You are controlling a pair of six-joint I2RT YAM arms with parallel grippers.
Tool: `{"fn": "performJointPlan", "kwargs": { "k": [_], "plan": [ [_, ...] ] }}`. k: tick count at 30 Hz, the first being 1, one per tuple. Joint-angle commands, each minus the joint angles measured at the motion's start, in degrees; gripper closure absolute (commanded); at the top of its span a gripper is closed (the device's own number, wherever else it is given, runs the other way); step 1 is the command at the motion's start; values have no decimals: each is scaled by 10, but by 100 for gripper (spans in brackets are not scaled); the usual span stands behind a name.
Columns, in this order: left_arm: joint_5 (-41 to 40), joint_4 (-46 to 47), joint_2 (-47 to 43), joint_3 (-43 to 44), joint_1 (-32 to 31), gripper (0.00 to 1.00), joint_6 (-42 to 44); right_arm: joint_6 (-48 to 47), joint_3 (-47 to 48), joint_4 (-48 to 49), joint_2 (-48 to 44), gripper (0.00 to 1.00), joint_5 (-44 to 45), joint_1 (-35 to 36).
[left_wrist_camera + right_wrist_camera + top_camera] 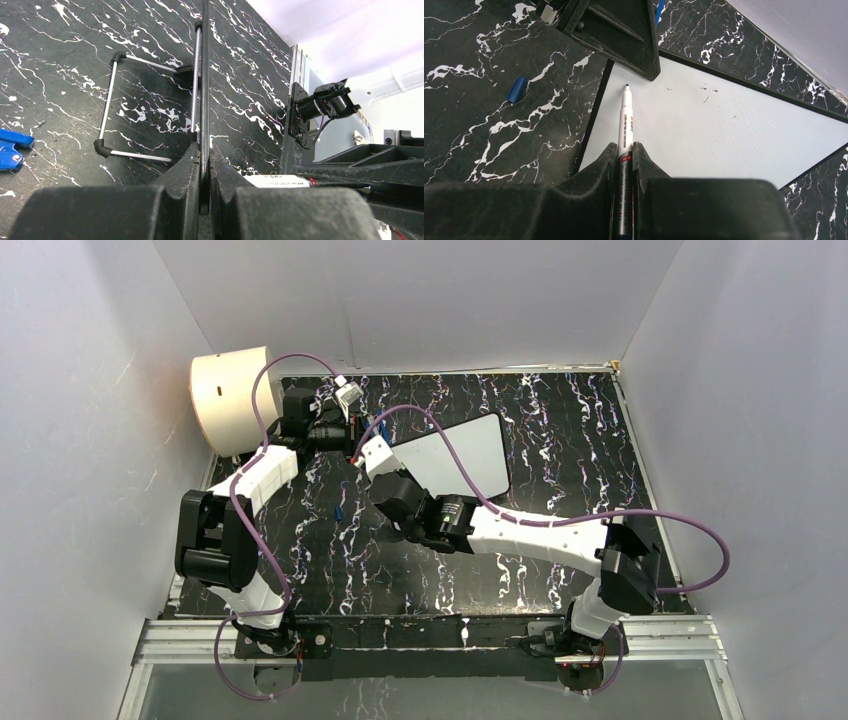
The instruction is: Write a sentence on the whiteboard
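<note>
The whiteboard (470, 452) lies tilted at the back middle of the table; its face (724, 130) carries only a few faint specks. No blue sentence shows on it. My left gripper (204, 150) is shut on the board's left edge, seen edge-on (205, 75); in the top view it (348, 438) sits at the board's left corner. My right gripper (624, 147) is shut on a white marker pen (624, 120). The uncapped blue tip (626, 87) points at the board's corner just below the left finger (619, 30). I cannot tell if the tip touches.
A cream drum (230, 400) stands at the back left. A blue pen cap (516, 90) lies on the black marbled table left of the board. A wire stand (107, 107) folds out behind the board. White walls close in on three sides.
</note>
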Motion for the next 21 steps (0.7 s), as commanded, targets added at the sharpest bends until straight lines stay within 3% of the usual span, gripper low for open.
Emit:
{"fn": "performJointPlan", "kwargs": {
  "k": [1,21],
  "plan": [
    [6,-5,-32,3,-3,100,7,8,35,35,3,100,14,2],
    [5,-5,-32,3,-2,100,6,20,42,6,16,100,17,0]
  ]
}}
